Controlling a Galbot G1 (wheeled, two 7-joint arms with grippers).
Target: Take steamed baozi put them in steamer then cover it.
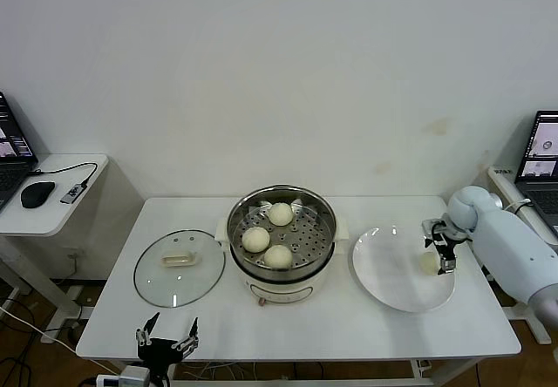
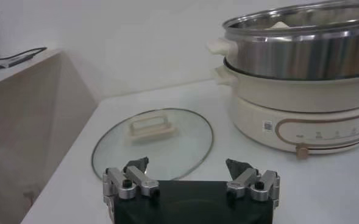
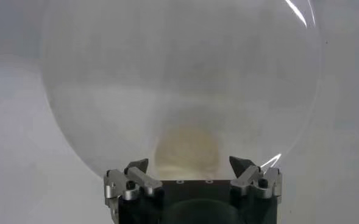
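One small, seemingly unreadable steamer [image 2: 301,91] label

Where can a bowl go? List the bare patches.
Free: the table's front strip before the clear glass lid and round steel steamer; the back edge behind the flat white plate. Crowded: the middle row; the open right gripper hovers over the plate's last cream bun.

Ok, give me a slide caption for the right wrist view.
Open right gripper poised over the last cream-white dough bun on the round white plate.
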